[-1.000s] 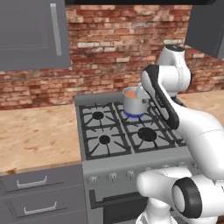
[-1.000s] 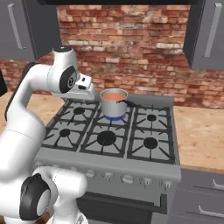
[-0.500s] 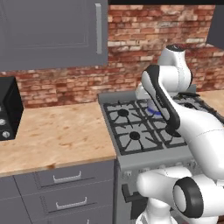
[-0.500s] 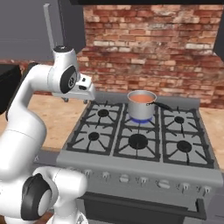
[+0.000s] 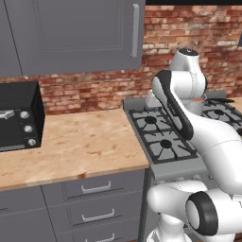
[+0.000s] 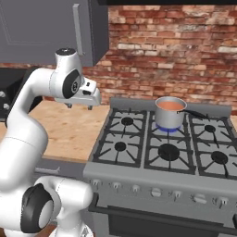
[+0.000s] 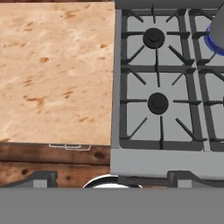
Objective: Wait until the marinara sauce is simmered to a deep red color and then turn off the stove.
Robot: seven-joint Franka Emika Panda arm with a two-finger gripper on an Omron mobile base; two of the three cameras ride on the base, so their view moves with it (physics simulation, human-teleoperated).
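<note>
No brand, label or writing can be read anywhere — the knobs along the front of the stove point(image 6: 157, 159) are too small to show any marks. The stove lies below and to the right of the gripper point(image 6: 78, 106), which hangs over the wooden counter point(image 5: 71, 142) just left of the range's edge. A grey wall cabinet point(image 5: 71, 35) hangs above the counter, its top cut off. The black countertop oven point(image 5: 19, 116) sits well to the hand's left, cropped by the frame. The saucepan point(image 6: 170, 112) stands on the rear middle burner, far to the hand's right, ringed by a blue flame; the marinara sauce point(image 6: 170, 106) in it looks orange-red. The fingers are grey and stand wide apart.
</note>
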